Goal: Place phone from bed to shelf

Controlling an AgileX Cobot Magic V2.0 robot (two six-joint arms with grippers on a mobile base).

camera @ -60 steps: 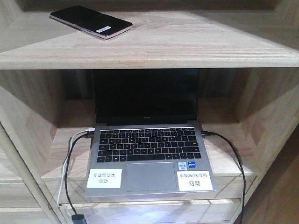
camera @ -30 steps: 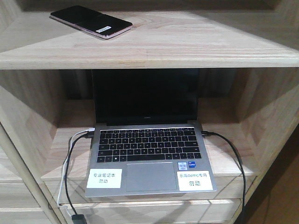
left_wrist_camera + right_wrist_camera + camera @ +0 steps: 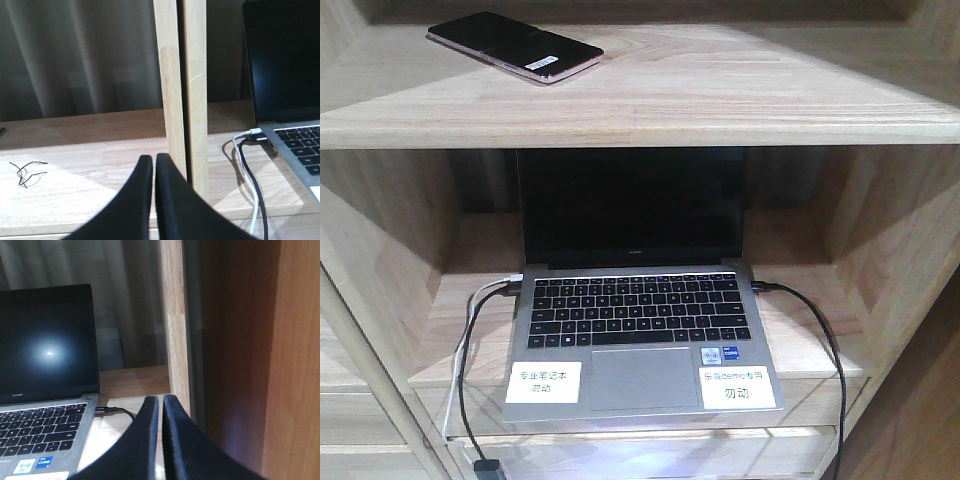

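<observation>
Pale wood shelf fills the front view; grey curtain shows behind it in both wrist views.

Upper left of the front view: phone, flat on the top board, angled, white sticker toward its right end. Nothing touches it. No bed in any view.

Left of the left wrist view: thin black wire tie on the lower board. Centre bottom: left gripper, its two dark fingers pressed together with only a hairline between them, holding nothing. Just behind it, a shelf upright.

Centre of the front view, lower bay: laptop, lid up, screen dark, two white labels on the palm rest. White cable and black cable run from its left and right sides.

Centre bottom of the right wrist view: right gripper, fingers likewise closed to a thin slit, empty. Right of it, a darker brown panel.

Status, as a judgement: placement looks done, phone resting on the shelf with both grippers clear and low. Left, at most, is parking the arms.
</observation>
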